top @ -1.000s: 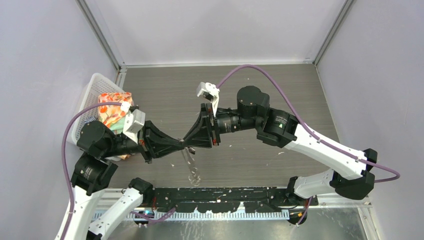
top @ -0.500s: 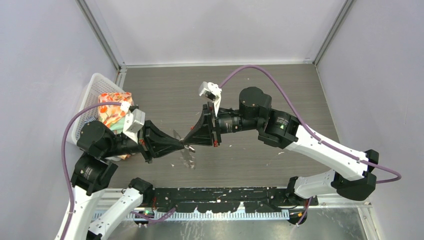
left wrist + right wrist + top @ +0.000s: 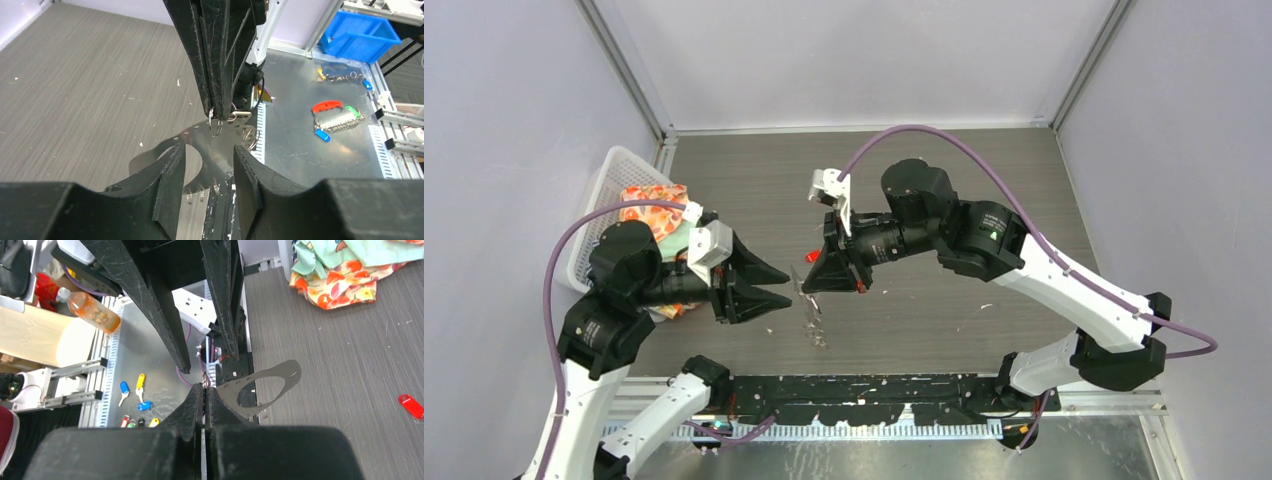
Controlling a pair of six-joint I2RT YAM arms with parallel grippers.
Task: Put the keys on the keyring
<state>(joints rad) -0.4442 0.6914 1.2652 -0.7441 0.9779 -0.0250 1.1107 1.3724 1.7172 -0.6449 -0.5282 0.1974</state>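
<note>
The left end effector (image 3: 790, 284) has stayed near the place where both tips met before. Its fingers now stand apart, with nothing between them. The right end effector (image 3: 807, 287) is pressed closed on the top of the keyring (image 3: 227, 396). The keyring hangs from it, with its long axis pointing to about 5 o'clock. The red key (image 3: 411, 406) lies on the bench (image 3: 984, 170), near the right tip at 12 o'clock.
</note>
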